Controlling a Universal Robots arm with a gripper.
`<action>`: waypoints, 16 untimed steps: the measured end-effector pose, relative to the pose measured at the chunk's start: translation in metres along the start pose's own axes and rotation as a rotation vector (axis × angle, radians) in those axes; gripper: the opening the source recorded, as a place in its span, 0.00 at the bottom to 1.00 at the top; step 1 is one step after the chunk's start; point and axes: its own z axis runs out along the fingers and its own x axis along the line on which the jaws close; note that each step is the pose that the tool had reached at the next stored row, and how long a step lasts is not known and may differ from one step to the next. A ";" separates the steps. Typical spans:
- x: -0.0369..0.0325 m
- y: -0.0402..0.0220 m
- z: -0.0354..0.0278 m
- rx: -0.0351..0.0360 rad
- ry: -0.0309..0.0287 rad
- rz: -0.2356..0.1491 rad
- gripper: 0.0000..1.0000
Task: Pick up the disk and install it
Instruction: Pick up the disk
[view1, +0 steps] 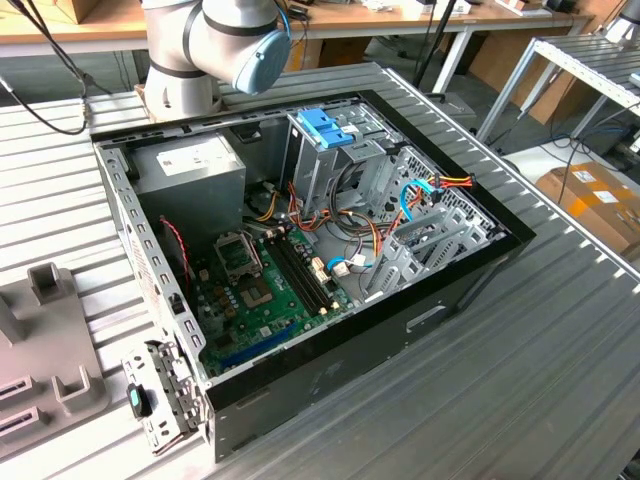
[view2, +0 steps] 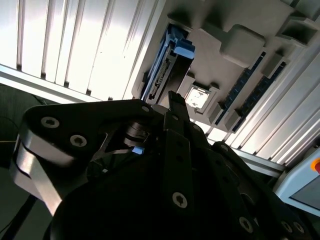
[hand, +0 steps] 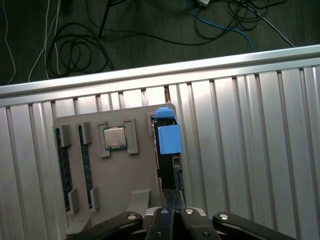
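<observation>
The disk (hand: 168, 136) stands on edge in a slot along one side of a grey holder tray (hand: 125, 175), its blue plastic frame uppermost. In the second wrist view the disk (view2: 170, 60) shows a blue end and a dark metal side. My gripper (hand: 172, 199) hovers over the disk's edge with its two black fingers pressed together and nothing between them. The gripper (view2: 174, 107) stands a short way off the disk, not touching it. The open computer case (view1: 440, 300) lies on the ribbed metal table.
The tray also holds a processor chip (hand: 115, 137) and memory sticks (hand: 62, 150). Inside the case are a drive cage with a blue top (view1: 325, 125), a grey power-supply box (view1: 190, 165), a green mainboard (view1: 265, 290) and loose cables (view1: 420, 195). The table edge (hand: 150, 75) runs beyond the tray.
</observation>
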 end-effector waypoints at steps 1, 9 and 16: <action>0.0002 0.0014 0.0000 -0.0001 0.0000 0.000 0.11; 0.0016 0.0121 0.0002 0.0000 0.0000 0.000 0.11; 0.0017 0.0127 0.0002 -0.0001 0.0000 0.000 0.11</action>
